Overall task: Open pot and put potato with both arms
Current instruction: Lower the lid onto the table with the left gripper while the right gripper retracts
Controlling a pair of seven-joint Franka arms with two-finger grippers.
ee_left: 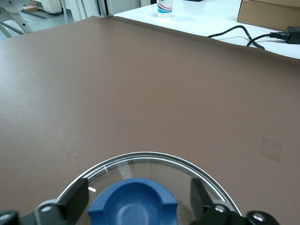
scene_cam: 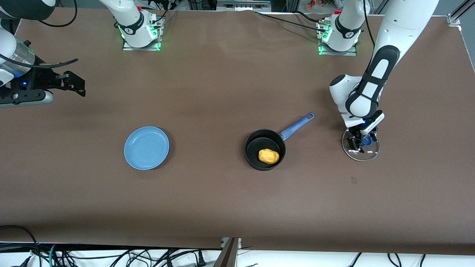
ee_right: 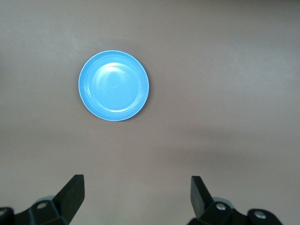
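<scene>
The left gripper (ee_left: 139, 206) hangs low over the glass lid (ee_left: 159, 161), which lies flat on the brown table (ee_left: 140, 84). Its two black fingers (ee_left: 75, 204) stand spread on either side of the lid's blue knob (ee_left: 133, 206), with a clear gap between each finger and the knob, so nothing is gripped. The lid's metal rim curves around the knob and catches the light. Toward the table's edge the brown cover ends at a white surface, where a white cup with blue and red bands (ee_left: 165, 8) stands, a black cable (ee_left: 248, 37) trails, and a cardboard box (ee_left: 269, 13) sits at the corner.
</scene>
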